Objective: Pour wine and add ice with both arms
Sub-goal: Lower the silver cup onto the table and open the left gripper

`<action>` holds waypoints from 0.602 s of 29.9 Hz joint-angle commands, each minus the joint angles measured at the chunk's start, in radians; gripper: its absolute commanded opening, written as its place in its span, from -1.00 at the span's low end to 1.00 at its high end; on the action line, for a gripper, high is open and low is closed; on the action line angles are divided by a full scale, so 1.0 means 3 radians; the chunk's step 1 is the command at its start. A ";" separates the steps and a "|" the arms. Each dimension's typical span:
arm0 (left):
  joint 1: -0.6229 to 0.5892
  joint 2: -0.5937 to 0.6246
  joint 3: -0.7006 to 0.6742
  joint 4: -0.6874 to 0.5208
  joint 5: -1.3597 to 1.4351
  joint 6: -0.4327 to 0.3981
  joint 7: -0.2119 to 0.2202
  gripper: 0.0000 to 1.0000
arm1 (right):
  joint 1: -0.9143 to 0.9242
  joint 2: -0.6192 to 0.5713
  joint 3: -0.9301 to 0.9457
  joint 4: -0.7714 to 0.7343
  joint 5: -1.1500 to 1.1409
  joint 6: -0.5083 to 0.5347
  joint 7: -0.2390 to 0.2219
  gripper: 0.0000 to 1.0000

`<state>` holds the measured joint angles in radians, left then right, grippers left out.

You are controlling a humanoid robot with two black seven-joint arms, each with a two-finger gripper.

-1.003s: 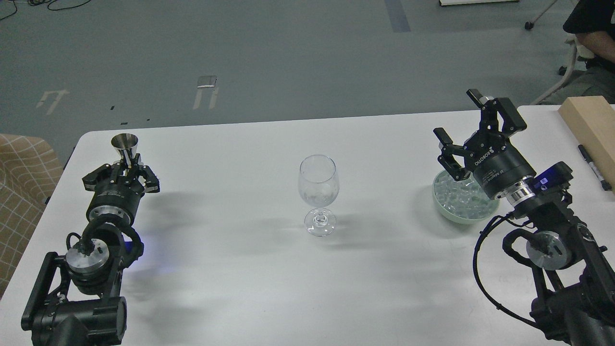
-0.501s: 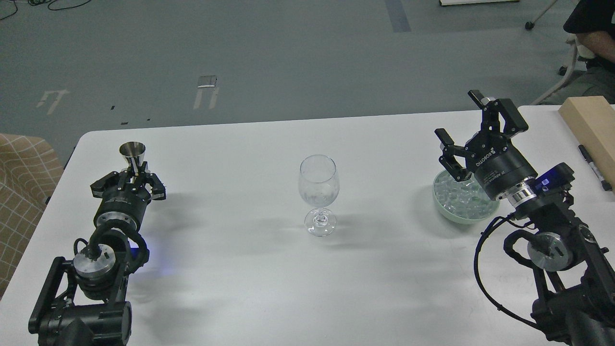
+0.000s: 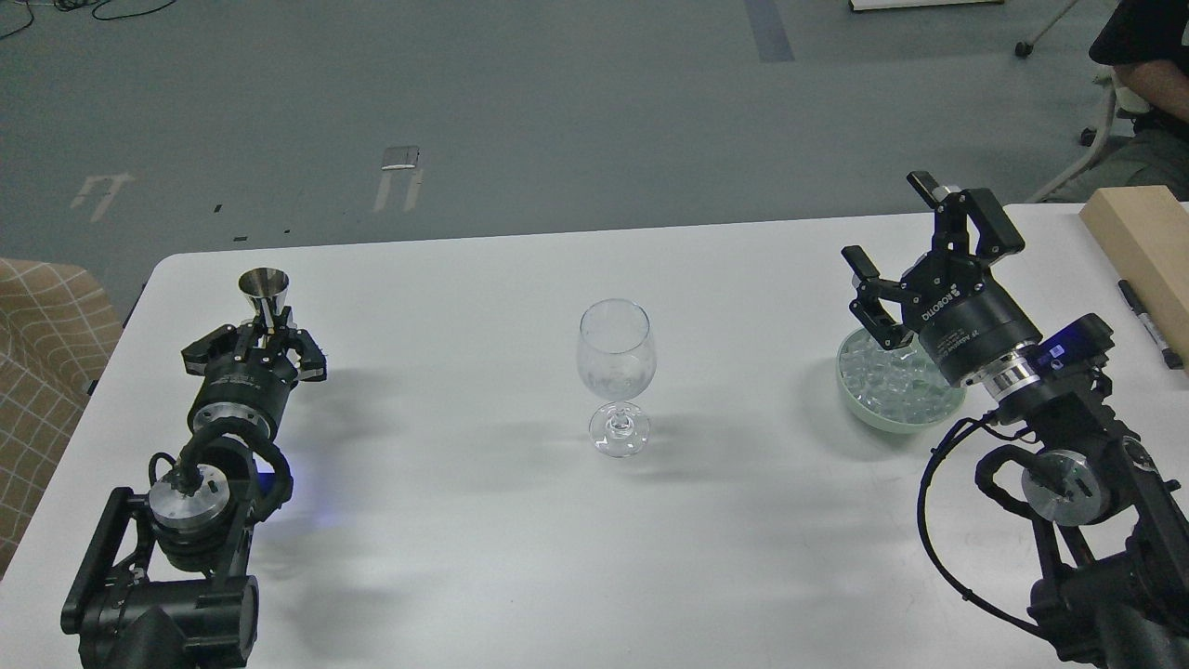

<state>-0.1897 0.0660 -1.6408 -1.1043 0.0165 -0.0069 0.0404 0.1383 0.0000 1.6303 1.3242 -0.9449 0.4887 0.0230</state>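
- I am holding the steel jigger [image 3: 264, 290] upright in my left gripper [image 3: 263, 327], fingers pinched around its narrow waist, so I judge whatever it carries is staying level for the pour.
- The jigger is held above the table's [image 3: 446, 520] far left, well apart from the wine glass [image 3: 616, 372]; the white top between them is bare, so I am seeing a free sweep rightward.
- The wine glass is standing upright mid-table on its foot, looking empty of wine, though I cannot be sure through the clear bowl.
- My right gripper [image 3: 915, 251] is hanging with its fingers spread wide and gripping nothing, tilted over the far rim of the pale green bowl [image 3: 864, 409].
- The ice [image 3: 894, 379] is lying heaped in that bowl at the right, partly hidden behind my wrist; no cube is showing in the glass yet.
- I am judging neither the pouring nor the icing as done.
- To the right, a wooden block [image 3: 1141, 246] and a black marker [image 3: 1148, 322] are lying near the table's right edge, so room is tight there; leftward toward the glass it is open.
- The bowl is sitting near my right forearm, so I am minding that link when dipping.
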 commanded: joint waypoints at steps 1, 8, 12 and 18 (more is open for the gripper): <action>-0.0007 0.0000 -0.0002 0.0010 0.0001 -0.0008 0.0008 -0.30 | -0.0011 0.0000 0.0001 -0.0001 0.0000 0.0000 0.0000 1.00; -0.0068 0.0005 -0.0002 0.0122 0.0006 -0.0023 0.0014 -0.23 | -0.0011 0.0000 0.0001 -0.0006 0.0000 0.0000 0.0000 1.00; -0.0114 0.0010 0.0003 0.0153 0.0006 -0.0023 0.0024 -0.21 | -0.0006 0.0000 0.0001 -0.0006 0.0000 0.0000 0.0000 1.00; -0.0145 0.0010 -0.0002 0.0204 0.0006 -0.0023 0.0019 -0.06 | 0.0004 0.0000 0.0001 -0.0017 0.0000 0.0000 0.0000 1.00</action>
<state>-0.2285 0.0692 -1.6408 -1.0488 0.0184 -0.0139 0.0467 0.1384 0.0000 1.6304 1.3213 -0.9449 0.4887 0.0230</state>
